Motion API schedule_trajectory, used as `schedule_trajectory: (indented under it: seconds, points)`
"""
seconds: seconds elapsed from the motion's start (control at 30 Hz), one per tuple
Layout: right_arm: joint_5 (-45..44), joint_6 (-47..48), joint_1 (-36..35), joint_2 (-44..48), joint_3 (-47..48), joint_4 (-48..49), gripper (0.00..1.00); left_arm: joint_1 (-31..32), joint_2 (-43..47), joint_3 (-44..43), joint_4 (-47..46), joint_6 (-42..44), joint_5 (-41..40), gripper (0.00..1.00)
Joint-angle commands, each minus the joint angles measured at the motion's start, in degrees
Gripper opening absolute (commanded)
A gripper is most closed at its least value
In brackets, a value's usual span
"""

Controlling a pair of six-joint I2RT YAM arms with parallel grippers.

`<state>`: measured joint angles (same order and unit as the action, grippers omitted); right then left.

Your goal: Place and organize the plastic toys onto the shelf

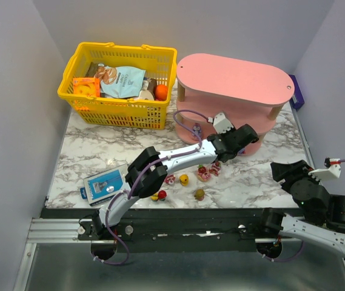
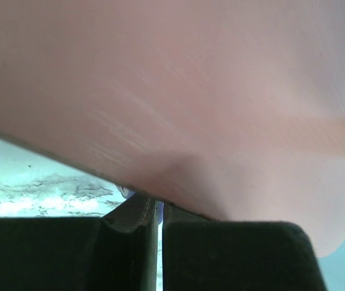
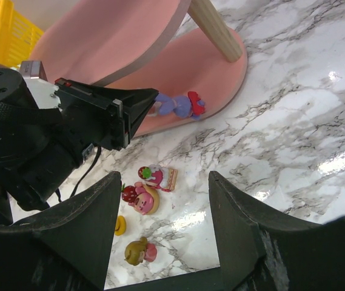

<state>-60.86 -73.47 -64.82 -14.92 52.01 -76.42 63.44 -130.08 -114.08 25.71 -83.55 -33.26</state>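
Note:
The pink shelf (image 1: 233, 79) stands at the back right of the marble table. My left gripper (image 1: 249, 140) reaches in over its bottom tier (image 3: 211, 63), under the tier above (image 2: 190, 91). It is shut next to a small purple toy with red parts (image 3: 179, 104), which rests at that tier's front edge. Several plastic toys lie on the marble in front of the shelf: a strawberry cake figure (image 3: 159, 177), a pink-faced one (image 3: 140, 198), a yellow one (image 1: 184, 179) and a blond-haired one (image 3: 137, 251). My right gripper (image 3: 164, 182) hovers open to the right of them, holding nothing.
A yellow mesh basket (image 1: 123, 47) with snack packets stands at the back left. A flat blue box (image 1: 105, 183) lies near the table's front left edge. A wooden post (image 3: 211, 27) rises from the shelf's bottom tier. A purple object (image 1: 298, 91) sits behind the shelf at the right.

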Motion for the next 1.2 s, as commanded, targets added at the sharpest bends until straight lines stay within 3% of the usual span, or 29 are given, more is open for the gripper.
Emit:
schedule_trajectory:
  seconds: [0.0,0.37,0.77,0.93,1.17]
  points:
    - [-3.0,-0.6,0.0,1.0,-0.6,-9.4,0.67,0.5,1.4,1.0,-0.2,3.0,-6.6,0.0]
    - [-2.9,-0.4,0.0,1.1,-0.7,-9.4,0.67,0.9,1.9,0.4,-1.5,5.5,-9.8,0.0]
    - [-3.0,-0.4,0.0,1.1,-0.8,-9.2,0.67,1.1,1.5,-0.1,-1.5,6.6,-8.1,0.01]
    - [-2.9,-0.3,0.0,1.2,-0.8,-9.2,0.67,1.1,-0.2,-1.7,-0.8,6.2,-6.6,0.21]
    - [-2.9,-0.2,0.0,1.4,-0.7,-9.1,0.67,1.1,-1.2,-2.6,-1.5,6.5,-5.7,0.31]
